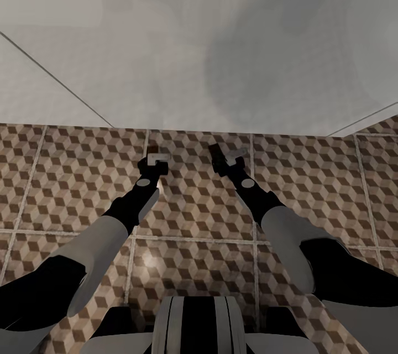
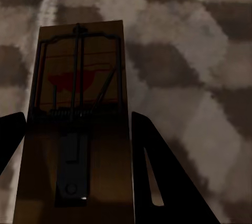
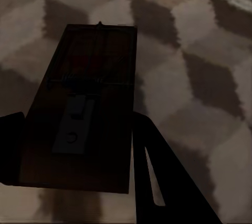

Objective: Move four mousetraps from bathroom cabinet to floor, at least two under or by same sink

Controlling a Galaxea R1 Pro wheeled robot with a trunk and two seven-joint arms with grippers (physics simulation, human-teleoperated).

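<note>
Both arms reach down over the bathroom floor (image 1: 77, 177) of brown and beige cube-pattern tiles. My left gripper (image 1: 155, 161) is shut on a mousetrap (image 2: 79, 77), a tan board with a dark wire frame and a red mark, its fingers (image 2: 157, 177) flanking the board's long edges. My right gripper (image 1: 225, 156) is shut on a second mousetrap (image 3: 86, 103), which looks darker in shadow between its fingers (image 3: 163, 182). Each trap hangs close above the tiles. The cabinet and the other mousetraps are out of view.
Just past the grippers, the tiles end at a broad white surface (image 1: 232, 55) with grey shadows; whether it is a sink unit is unclear. Pale grout lines (image 1: 193, 239) cross the floor. My trunk (image 1: 199, 326) sits at the bottom edge.
</note>
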